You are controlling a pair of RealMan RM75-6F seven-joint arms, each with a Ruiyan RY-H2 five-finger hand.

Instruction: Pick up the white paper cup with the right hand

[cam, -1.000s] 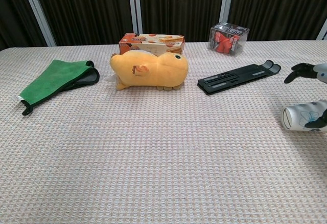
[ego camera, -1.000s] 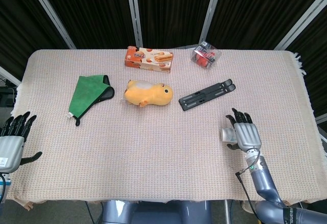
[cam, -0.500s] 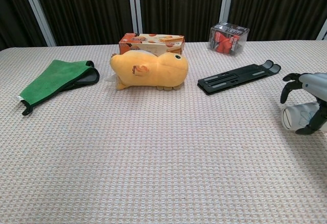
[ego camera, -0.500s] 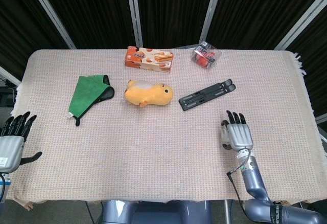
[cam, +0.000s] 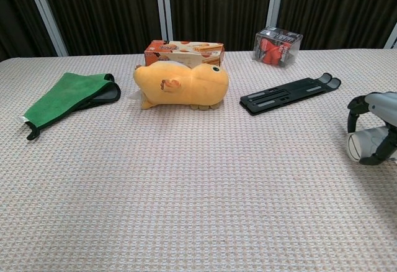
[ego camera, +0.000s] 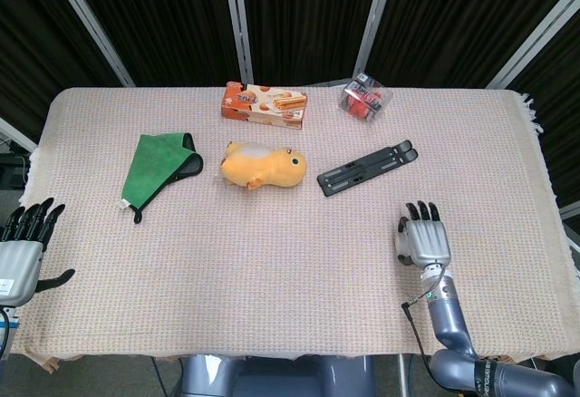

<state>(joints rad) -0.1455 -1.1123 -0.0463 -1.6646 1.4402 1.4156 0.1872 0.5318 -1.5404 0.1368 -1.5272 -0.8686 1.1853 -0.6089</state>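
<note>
woven-cloth table [ego camera: 299,261]: green cloth [ego camera: 157,165], plush duck [ego camera: 263,164], snack box [ego camera: 264,104], black stand [ego camera: 368,168]

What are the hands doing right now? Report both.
Left hand: open, fingers spread, holding nothing.
Right hand: fingers wrapped around the paper cup lying on the table.

The right hand [ego camera: 423,243] is covering most of the white paper cup [cam: 360,144]; the chest view's edge is cutting both off.
</note>
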